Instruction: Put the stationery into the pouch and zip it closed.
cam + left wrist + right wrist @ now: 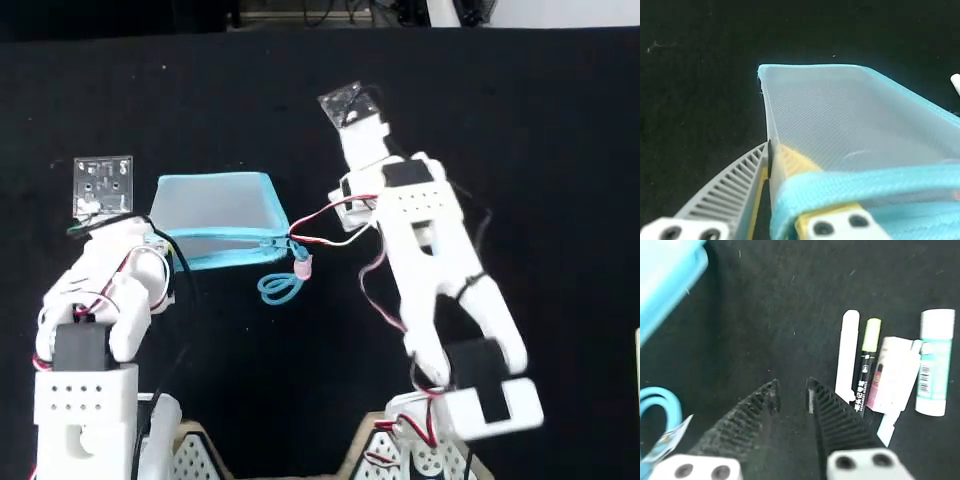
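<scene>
Hard to see: the translucent light-blue mesh pouch (215,205) is veiling the yellow finger (795,161) of the left tool (771,150).
Left tool: clamping the pouch's end wall.
Right tool (790,387): gaping narrowly, holding nothing, beside the pouch's zip end.
Stationery: white stick (849,350), green-capped marker (865,375), pink packet (890,375) and glue stick (935,360) are lying on the black desk (790,300), across the right tool from the pouch.

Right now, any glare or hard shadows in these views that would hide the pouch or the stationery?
High view: a shiny plate catches glare, and the black cloth shows no clear shadows. Left wrist view: the pouch is evenly lit, with no hotspots. Right wrist view: the glue stick is bright and the highlighter plain against the cloth, neither hidden.
</scene>
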